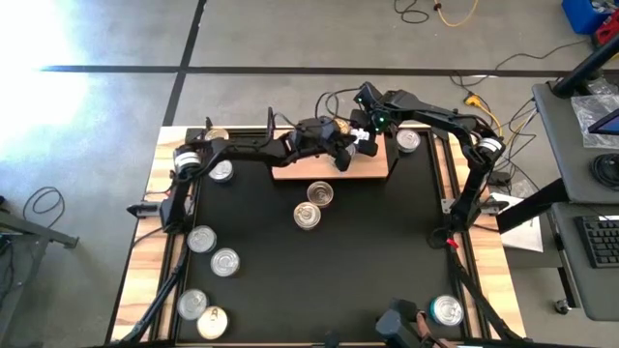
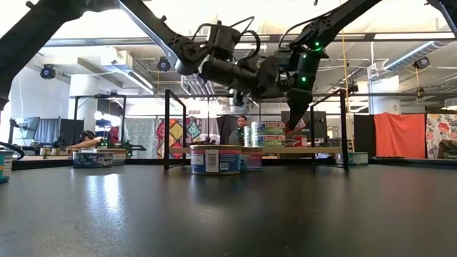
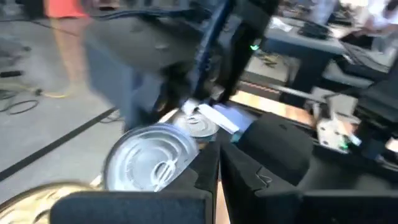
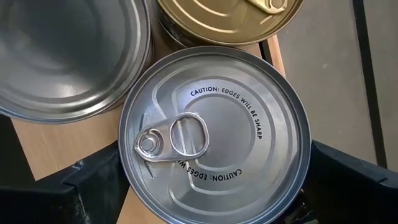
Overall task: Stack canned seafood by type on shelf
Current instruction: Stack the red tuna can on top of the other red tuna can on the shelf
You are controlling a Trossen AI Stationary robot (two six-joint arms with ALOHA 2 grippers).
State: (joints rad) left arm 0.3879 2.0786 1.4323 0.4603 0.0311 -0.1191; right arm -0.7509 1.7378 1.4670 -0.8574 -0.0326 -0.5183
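A silver-lidded tin [image 4: 214, 140] is straddled by the wide-open right gripper [image 4: 211, 186] on the shelf [image 1: 372, 166] at twelve o'clock; the left gripper [image 1: 340, 155], shut and empty, hovers beside it.

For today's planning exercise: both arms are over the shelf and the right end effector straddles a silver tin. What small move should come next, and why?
Probably close the right end effector on the silver tin: its open fingers already flank the tin on the shelf, beside a gold tin. The left end effector is shut, empty, nearby.
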